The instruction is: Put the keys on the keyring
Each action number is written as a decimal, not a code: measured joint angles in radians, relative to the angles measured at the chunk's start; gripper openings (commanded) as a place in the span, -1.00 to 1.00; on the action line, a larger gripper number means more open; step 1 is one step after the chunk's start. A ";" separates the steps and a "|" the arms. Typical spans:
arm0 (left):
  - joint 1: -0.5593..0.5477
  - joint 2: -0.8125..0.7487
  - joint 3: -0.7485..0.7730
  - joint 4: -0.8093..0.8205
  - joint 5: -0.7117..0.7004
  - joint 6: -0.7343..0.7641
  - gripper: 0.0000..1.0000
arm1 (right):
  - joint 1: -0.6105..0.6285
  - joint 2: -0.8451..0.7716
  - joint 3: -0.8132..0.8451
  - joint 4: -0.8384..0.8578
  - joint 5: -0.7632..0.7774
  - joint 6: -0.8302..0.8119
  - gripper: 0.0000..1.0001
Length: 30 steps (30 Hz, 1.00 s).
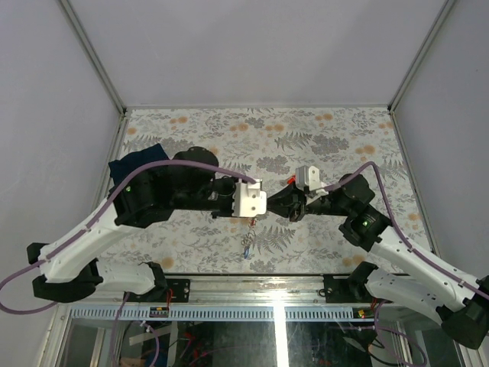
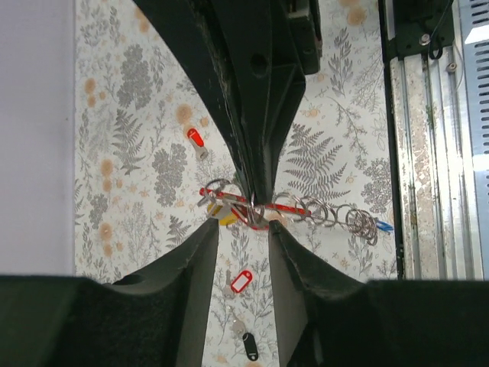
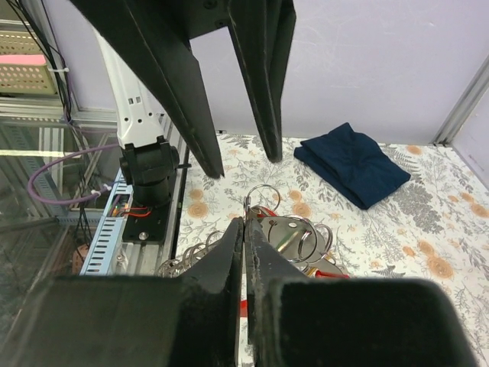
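Observation:
The keyring (image 2: 256, 210) hangs in the air between my two grippers: a red strap, a yellow tag (image 2: 226, 217) and a chain of metal rings (image 2: 336, 214) ending in a blue tag. In the right wrist view its grey fob (image 3: 286, 233) and a thin ring (image 3: 262, 200) sit at my fingertips. My right gripper (image 3: 246, 223) is shut on that ring. My left gripper (image 2: 243, 227) stands open just short of the bundle, with nothing between its fingers. Loose keys lie on the table: two with red tags (image 2: 195, 139) (image 2: 241, 281) and one with a black tag (image 2: 250, 345). From above, the keyring (image 1: 248, 243) dangles below both grippers.
A folded navy cloth (image 1: 137, 164) lies at the table's left side, also seen in the right wrist view (image 3: 351, 162). The metal rail at the table's near edge (image 2: 428, 153) runs close beside the hanging rings.

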 measured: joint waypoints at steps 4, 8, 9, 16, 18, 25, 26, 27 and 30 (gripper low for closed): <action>0.000 -0.126 -0.123 0.106 0.037 0.001 -0.30 | 0.000 -0.032 0.000 -0.028 0.000 -0.021 -1.00; -0.001 -0.247 -0.245 0.233 0.071 0.001 -0.30 | 0.000 -0.078 0.000 -0.045 0.000 -0.032 -1.00; -0.001 -0.274 -0.282 0.277 0.076 0.000 -0.30 | 0.000 -0.090 0.000 -0.047 0.000 -0.033 -1.00; -0.002 -0.419 -0.597 0.636 0.089 -0.048 -0.29 | 0.000 -0.130 0.005 -0.045 -0.001 -0.017 -1.00; -0.002 -0.428 -0.647 0.700 0.098 -0.053 -0.28 | 0.000 -0.131 0.007 -0.039 -0.008 -0.005 -1.00; -0.002 -0.414 -0.666 0.802 0.165 -0.037 -0.25 | 0.000 -0.131 0.029 -0.059 -0.055 0.006 -1.00; -0.002 -0.414 -0.664 0.804 0.174 -0.030 -0.24 | 0.000 -0.131 0.037 -0.069 -0.065 0.005 -1.00; -0.002 -0.412 -0.658 0.804 0.188 -0.020 -0.22 | 0.000 -0.131 0.044 -0.076 -0.074 0.003 -1.00; -0.002 -0.409 -0.635 0.799 0.225 0.003 -0.18 | 0.000 -0.132 0.064 -0.113 -0.097 -0.006 -1.00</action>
